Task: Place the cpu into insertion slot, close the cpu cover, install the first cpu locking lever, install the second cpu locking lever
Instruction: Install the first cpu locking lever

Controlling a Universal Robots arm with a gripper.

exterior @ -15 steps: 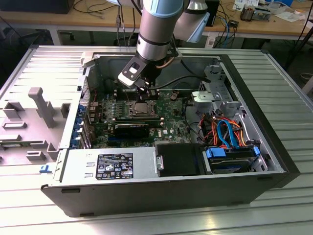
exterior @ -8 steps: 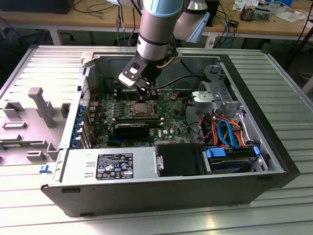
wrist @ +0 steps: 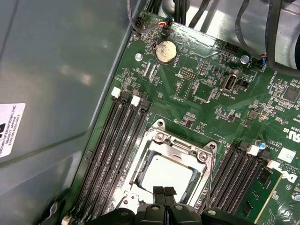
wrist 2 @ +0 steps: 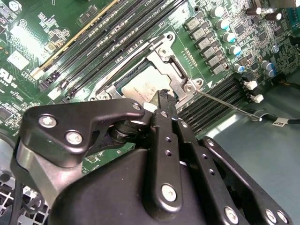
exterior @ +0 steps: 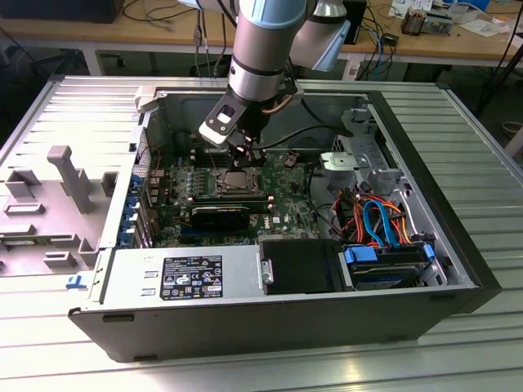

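The cpu (wrist: 168,172) lies pale and square in the insertion slot (wrist: 140,185) on the green board. The silver cpu cover (wrist: 180,146) lies flat around it, its window showing the chip. In the second wrist view the cpu (wrist 2: 139,86) sits under the cover (wrist 2: 165,60), and a thin locking lever (wrist 2: 225,105) juts out sideways from the socket's corner. My gripper (wrist: 164,190) is shut, fingertips pressed together with nothing between them, right at the socket's edge. Seen in the exterior view, the gripper (exterior: 248,155) hovers just above the socket (exterior: 237,181) inside the open case.
Long black memory slots (wrist: 112,150) run along both sides of the socket. Black cables (wrist: 262,33) hang near the board's edge. A power supply (exterior: 184,278), a black drive bay (exterior: 298,265) and coloured cables (exterior: 380,216) fill the case's front. Grey case walls (exterior: 155,122) surround the board.
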